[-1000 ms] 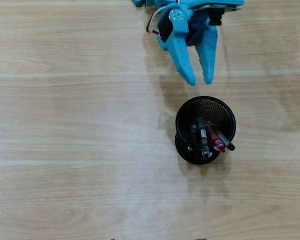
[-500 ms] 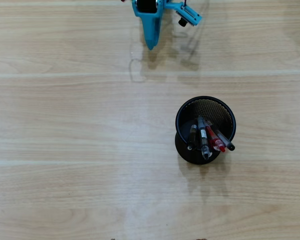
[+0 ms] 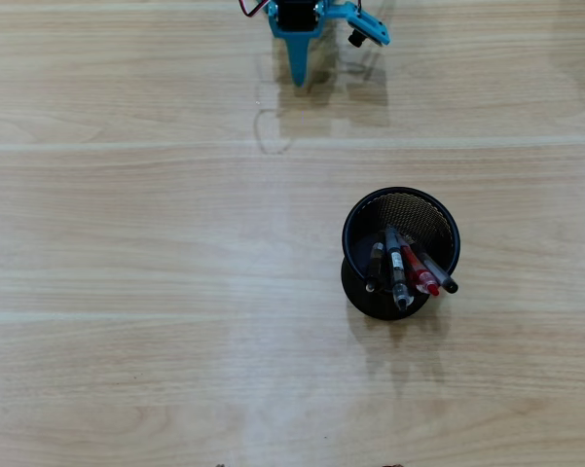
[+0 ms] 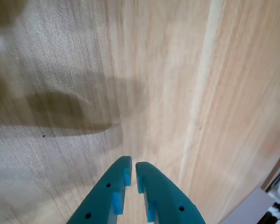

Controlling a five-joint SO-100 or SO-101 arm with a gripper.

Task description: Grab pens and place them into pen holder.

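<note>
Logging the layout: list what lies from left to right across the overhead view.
Bare wooden table → blue hand at the top edge → black mesh pen holder with the pens standing in it → bare table again.

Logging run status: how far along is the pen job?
Looks done: four pens stand in the holder, none on the table in the overhead view. In hand: nothing; the gripper is shut and empty at the top edge. Left: apparently nothing.
</note>
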